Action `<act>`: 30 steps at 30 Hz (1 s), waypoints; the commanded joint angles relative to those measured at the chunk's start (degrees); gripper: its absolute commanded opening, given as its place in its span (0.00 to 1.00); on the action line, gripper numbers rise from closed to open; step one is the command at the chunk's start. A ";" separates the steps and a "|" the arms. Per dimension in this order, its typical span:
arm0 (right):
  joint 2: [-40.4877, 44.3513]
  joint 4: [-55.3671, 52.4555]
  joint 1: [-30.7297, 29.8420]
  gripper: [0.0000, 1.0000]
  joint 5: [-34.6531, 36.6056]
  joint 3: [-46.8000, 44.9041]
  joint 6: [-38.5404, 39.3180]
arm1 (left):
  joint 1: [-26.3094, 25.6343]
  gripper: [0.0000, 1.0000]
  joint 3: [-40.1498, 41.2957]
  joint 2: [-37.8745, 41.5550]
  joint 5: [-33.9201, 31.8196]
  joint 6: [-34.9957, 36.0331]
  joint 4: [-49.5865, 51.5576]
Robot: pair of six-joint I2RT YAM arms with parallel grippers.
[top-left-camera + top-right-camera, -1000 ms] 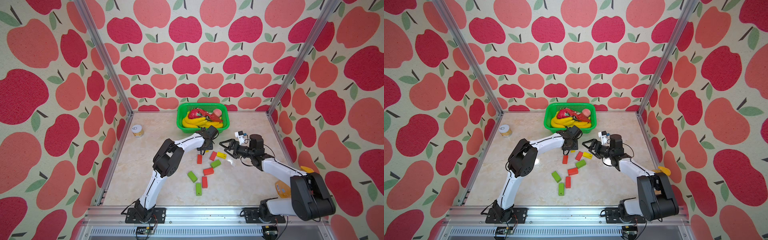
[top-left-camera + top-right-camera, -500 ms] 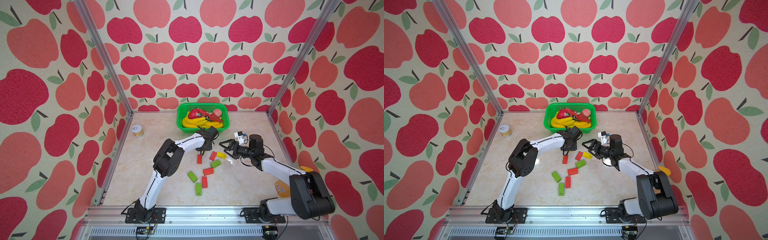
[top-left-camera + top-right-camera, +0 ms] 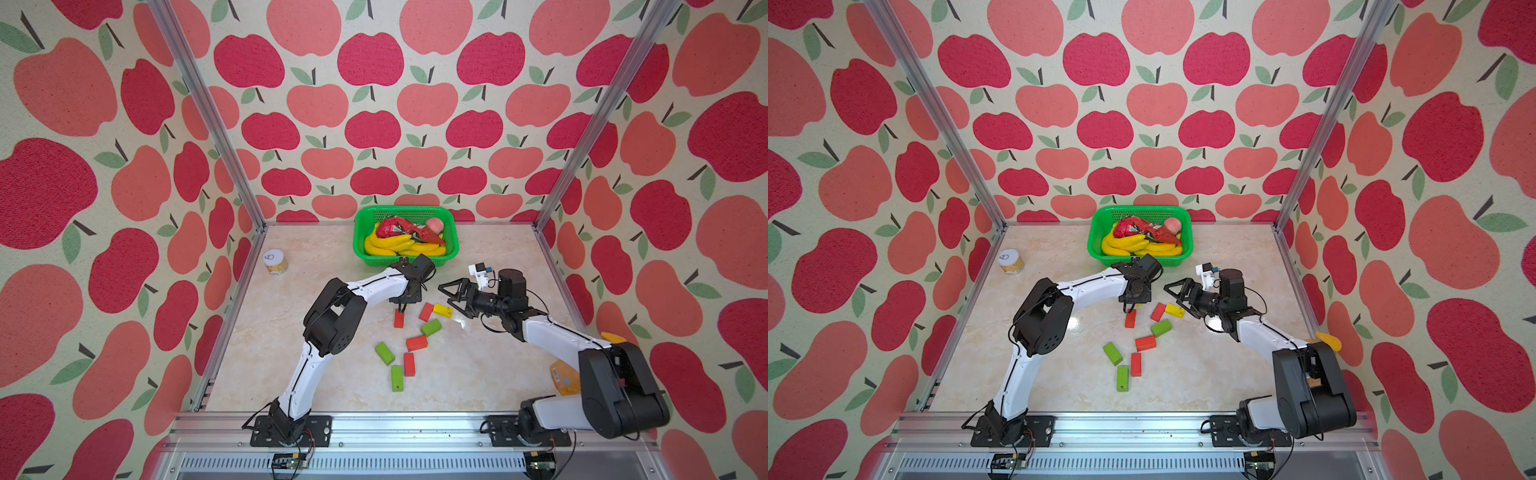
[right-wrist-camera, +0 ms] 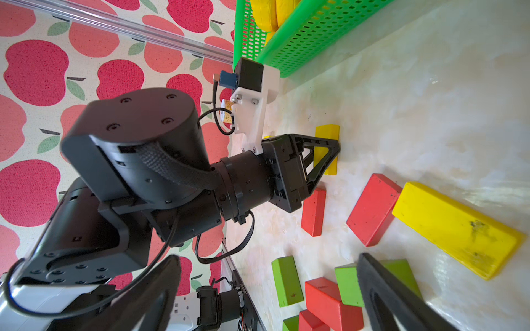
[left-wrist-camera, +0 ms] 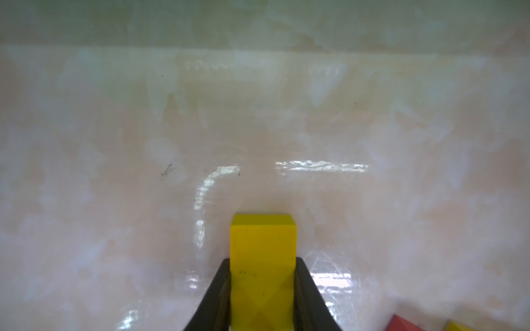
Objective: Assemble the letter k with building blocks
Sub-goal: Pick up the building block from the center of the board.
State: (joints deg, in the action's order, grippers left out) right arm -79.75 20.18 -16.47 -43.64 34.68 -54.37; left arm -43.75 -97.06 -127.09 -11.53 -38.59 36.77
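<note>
Pale marble-look tabletop (image 3: 291, 353), boxed in by apple-print walls (image 3: 374, 124), carries the scattered building blocks (image 3: 416, 343). The one in hand is a yellow block (image 5: 262, 238) lying flat at the far end of the scatter, toward the green basket (image 3: 365, 249). The left gripper (image 5: 262, 262) stands straight over it with its fingers pressed on the two long sides. The grip therefore spans the short width, and the long axis runs out from between them. A red block (image 3: 399, 319) lies just nearward; the gripper hides whether they touch. The right gripper (image 3: 451, 300), jaws spread wide and empty, hangs beside a second yellow block (image 3: 443, 310), so placing this piece looks like the left arm's job.
</note>
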 commanded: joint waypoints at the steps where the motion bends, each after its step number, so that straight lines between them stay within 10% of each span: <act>1: -2.45 2.85 -0.05 0.99 -1.48 -0.90 -1.51 | 0.36 0.13 2.30 3.25 0.14 3.82 -0.01; 30: -10.92 7.71 -8.35 0.99 -1.99 1.70 -3.05 | 7.17 0.15 32.50 33.36 -0.74 11.56 -2.63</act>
State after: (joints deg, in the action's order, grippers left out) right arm -89.62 26.22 -23.97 -44.66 34.81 -56.75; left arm -37.50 -66.70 -95.77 -11.40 -27.44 34.00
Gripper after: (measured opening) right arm 0.993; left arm 0.315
